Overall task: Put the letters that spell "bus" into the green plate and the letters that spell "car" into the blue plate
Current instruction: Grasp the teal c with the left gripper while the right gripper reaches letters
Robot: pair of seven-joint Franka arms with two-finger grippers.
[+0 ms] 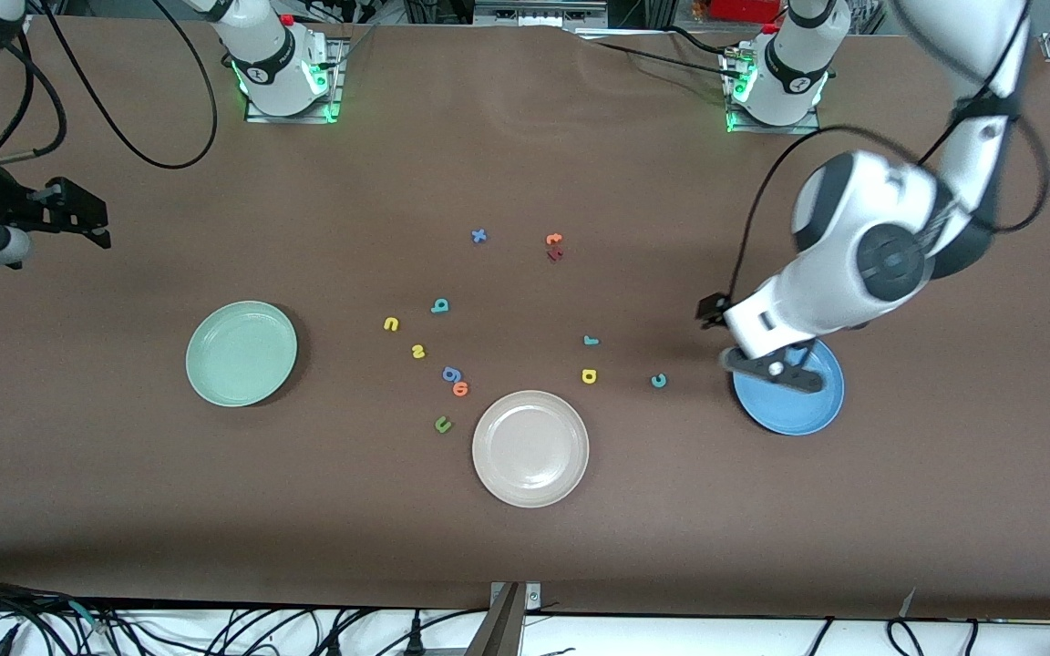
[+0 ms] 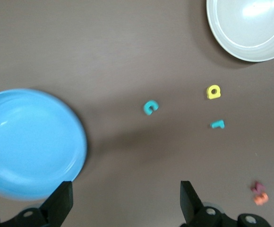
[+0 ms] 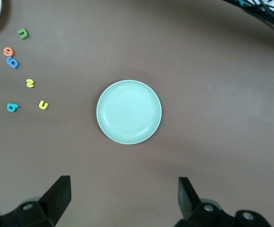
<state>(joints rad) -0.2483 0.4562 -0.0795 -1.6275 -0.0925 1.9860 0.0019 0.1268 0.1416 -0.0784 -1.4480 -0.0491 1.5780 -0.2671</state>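
The green plate (image 1: 241,353) (image 3: 129,111) lies toward the right arm's end of the table. The teal "b" (image 1: 439,306) (image 3: 12,107), yellow "u" (image 1: 391,323) (image 3: 43,105) and yellow "s" (image 1: 417,352) (image 3: 29,83) lie on the cloth beside it. The blue plate (image 1: 798,405) (image 2: 28,142) is at the left arm's end, with the teal "c" (image 1: 659,381) (image 2: 150,107), yellow "a" (image 1: 589,375) (image 2: 213,91) and teal "r" (image 1: 591,341) (image 2: 217,124) beside it. My left gripper (image 1: 773,372) (image 2: 125,201) hangs open and empty over the blue plate's rim. My right gripper (image 1: 92,223) (image 3: 123,196) waits open over bare cloth.
A beige plate (image 1: 530,447) (image 2: 250,28) sits between the two groups, nearer the front camera. A blue "g" (image 1: 451,374), orange "e" (image 1: 461,389) and dark green "u" (image 1: 442,424) lie close to it. A blue "x" (image 1: 478,236) and orange and red letters (image 1: 554,246) lie farther back.
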